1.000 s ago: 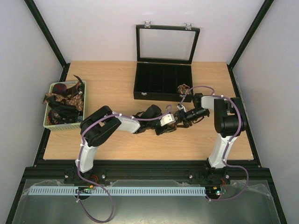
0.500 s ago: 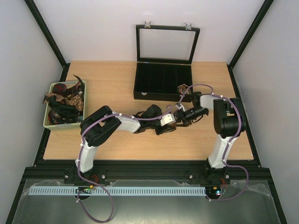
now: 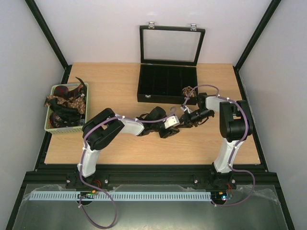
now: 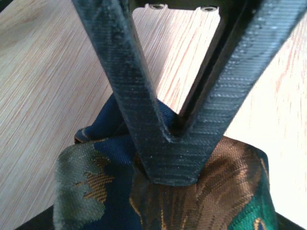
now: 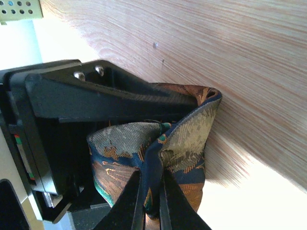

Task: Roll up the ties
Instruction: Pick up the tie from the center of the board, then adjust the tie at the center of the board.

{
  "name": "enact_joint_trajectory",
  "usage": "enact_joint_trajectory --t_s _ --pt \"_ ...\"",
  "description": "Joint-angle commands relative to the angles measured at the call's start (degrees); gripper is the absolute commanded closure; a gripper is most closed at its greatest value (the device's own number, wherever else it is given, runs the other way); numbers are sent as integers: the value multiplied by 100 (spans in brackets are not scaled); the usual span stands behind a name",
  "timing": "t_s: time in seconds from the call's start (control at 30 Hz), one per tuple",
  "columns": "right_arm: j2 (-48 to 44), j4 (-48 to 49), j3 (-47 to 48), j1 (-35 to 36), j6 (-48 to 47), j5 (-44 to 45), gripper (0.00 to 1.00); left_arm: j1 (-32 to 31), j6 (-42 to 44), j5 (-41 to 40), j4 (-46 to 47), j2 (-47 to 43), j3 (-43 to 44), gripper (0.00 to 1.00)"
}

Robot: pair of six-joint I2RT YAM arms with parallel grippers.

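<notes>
Right gripper (image 5: pixel 150 186) is clenched on a fold of the tie (image 5: pixel 184 139), both fingers pinching the navy edge between them. Tie is a bunched wad, blue, green and brown pattern, at mid-table (image 3: pixel 120 86) just in front of the box (image 3: pixel 168 81), between the two grippers. Resting on the wood or just above it, can't tell. Left gripper (image 4: pixel 170 160) faces it from the opposite side, fingertips pushed into the fabric. One left finger (image 5: pixel 115 98) lies along the top of the wad in the right wrist view. Can't tell if left is clamped or released: the tips look spread apart but fabric hides them. In the top view both grippers meet nose to nose and the tie is mostly hidden under them. Box is black and compartmented, lid (image 3: pixel 171 45) standing upright, open. Second tie (image 3: pixel 188 90) is at the box's near right corner; in it or beside it, can't tell. More ties (image 3: pixel 64 103) are heaped in the basket (image 3: pixel 64 128) at the left table edge, well apart from the grippers.
</notes>
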Motion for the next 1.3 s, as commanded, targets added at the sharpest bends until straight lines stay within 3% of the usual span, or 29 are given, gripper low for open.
enact_joint_trajectory --t_s 0.0,0.23,0.43,0.7,0.8,0.97,1.03,1.07,1.13,1.2,1.27 --pt "-24 -91 -61 261 57 201 99 -42 15 -193 -750 212 -142 38" --pt "-78 -36 -77 257 175 316 99 10 -17 -187 -422 -285 -334 19" --pt "-103 83 -82 248 300 415 99 73 183 295 -201 -481 -720 1" --pt "-101 113 -77 248 348 380 99 139 184 573 164 -497 -950 1" --pt "-138 85 -79 248 345 349 99 136 53 315 -102 -216 -604 14" --pt "-195 30 -37 248 373 313 99 139 18 137 -27 -148 -535 54" --pt "-229 25 -32 248 389 326 99 126 29 149 -38 -209 -559 61" --pt "-254 26 -30 248 392 340 99 136 20 162 -67 -221 -560 57" --pt "-328 21 -16 248 388 382 99 147 -5 234 -116 -300 -585 25" --pt "-394 -33 37 248 344 436 99 191 -99 312 -11 -485 -735 2" --pt "-448 -140 128 246 248 503 99 268 -189 476 -5 -687 -875 1"
